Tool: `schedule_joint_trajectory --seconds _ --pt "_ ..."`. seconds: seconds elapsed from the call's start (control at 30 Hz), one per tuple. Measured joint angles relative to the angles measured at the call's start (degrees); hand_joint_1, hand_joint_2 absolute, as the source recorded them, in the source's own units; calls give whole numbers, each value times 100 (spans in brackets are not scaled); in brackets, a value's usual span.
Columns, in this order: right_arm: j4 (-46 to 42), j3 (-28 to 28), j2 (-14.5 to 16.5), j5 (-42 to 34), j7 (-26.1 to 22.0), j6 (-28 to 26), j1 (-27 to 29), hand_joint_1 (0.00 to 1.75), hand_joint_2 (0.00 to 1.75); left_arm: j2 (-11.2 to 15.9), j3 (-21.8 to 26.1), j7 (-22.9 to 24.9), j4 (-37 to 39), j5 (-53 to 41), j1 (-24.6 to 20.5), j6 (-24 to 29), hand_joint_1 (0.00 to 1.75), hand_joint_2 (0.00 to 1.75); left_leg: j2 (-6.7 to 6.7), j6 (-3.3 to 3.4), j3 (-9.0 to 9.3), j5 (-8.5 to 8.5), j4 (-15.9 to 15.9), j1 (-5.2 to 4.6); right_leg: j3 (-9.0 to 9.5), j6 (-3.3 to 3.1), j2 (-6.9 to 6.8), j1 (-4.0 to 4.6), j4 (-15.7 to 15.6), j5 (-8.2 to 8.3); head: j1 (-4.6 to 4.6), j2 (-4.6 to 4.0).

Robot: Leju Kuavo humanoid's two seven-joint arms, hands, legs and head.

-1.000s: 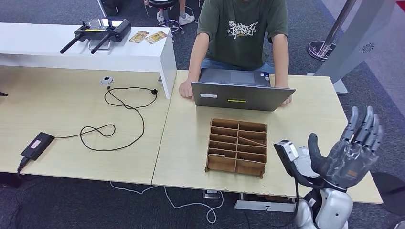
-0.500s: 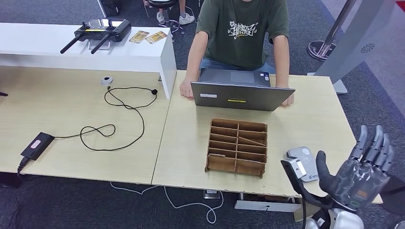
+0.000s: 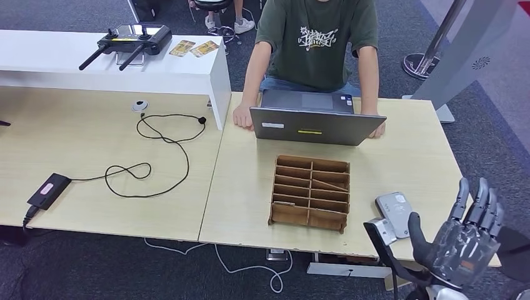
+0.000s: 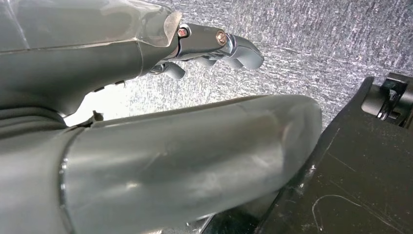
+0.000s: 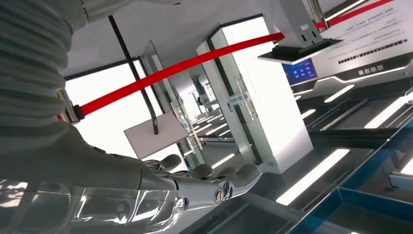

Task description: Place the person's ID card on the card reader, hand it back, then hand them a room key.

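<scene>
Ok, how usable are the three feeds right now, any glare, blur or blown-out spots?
Head view: evenly lit and sharp, soft shadows, the card reader and open right hand clear. Left wrist view: the left hand is so close it looks soft, with a blown-out white patch beside it. Right wrist view: points upward at bright windows and ceiling lights, strongly overexposed, with glare on the hand's shiny cover.

A reception lobby: desk (image 3: 400, 150) with laptop (image 3: 317, 125), glass doors (image 5: 243, 102), red barrier belt (image 5: 195, 63).
</scene>
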Motion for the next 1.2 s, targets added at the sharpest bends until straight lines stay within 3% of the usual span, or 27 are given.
schedule_joint_trajectory --seconds 0.43,0.73,0.93,1.2 --pt "-84 13 2 0 -47 206 300 0 175 42 38 -28 0 44 17 13 0 0 0 0 0 0 0 0 0 0 0 0 0 0 1 0" --pt "-109 33 83 0 -364 133 419 0 175 43 115 -50 0 62 25 27 0 0 0 0 0 0 -1 0 0 0 0 0 0 0 0 0" --pt "-109 283 -20 0 51 361 426 0 175 51 168 -69 0 72 40 44 0 0 0 0 0 0 -1 0 1 0 0 0 0 0 0 0" --pt "-119 778 -459 0 647 572 410 0 175 70 204 -96 0 91 52 50 0 0 0 0 -1 0 -1 0 1 0 0 -1 0 0 0 0"
